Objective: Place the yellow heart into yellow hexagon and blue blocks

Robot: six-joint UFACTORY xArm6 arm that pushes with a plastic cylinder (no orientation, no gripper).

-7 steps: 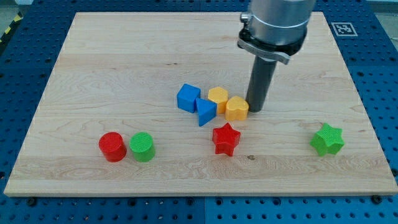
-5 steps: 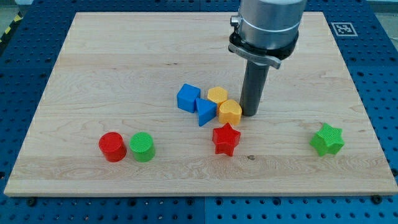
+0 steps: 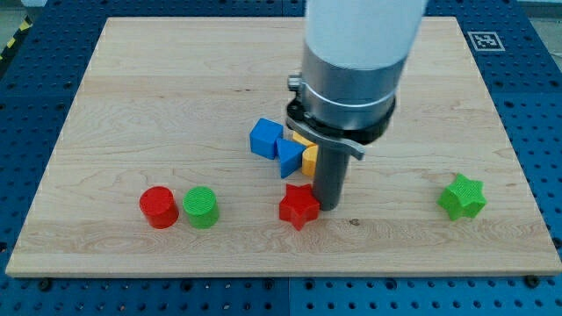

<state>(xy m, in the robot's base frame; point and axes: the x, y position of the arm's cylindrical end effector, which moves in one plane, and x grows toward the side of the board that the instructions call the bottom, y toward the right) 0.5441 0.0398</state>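
Note:
My tip (image 3: 329,205) rests on the board just right of the red star (image 3: 299,206), touching or nearly touching it. The rod and arm body cover most of the yellow blocks. Only a sliver of the yellow heart (image 3: 309,159) shows left of the rod, against the blue triangular block (image 3: 290,158). A small yellow edge above it (image 3: 299,140) looks like the yellow hexagon. The blue cube (image 3: 265,139) sits to the upper left of the triangle, touching it.
A red cylinder (image 3: 159,207) and a green cylinder (image 3: 201,207) stand side by side at the view's lower left. A green star (image 3: 462,197) sits at the lower right. The wooden board (image 3: 176,79) lies on a blue perforated table.
My tip moved from right of the yellow heart down and left to beside the red star. The red star slid left and down. The arm now hides most of the yellow blocks.

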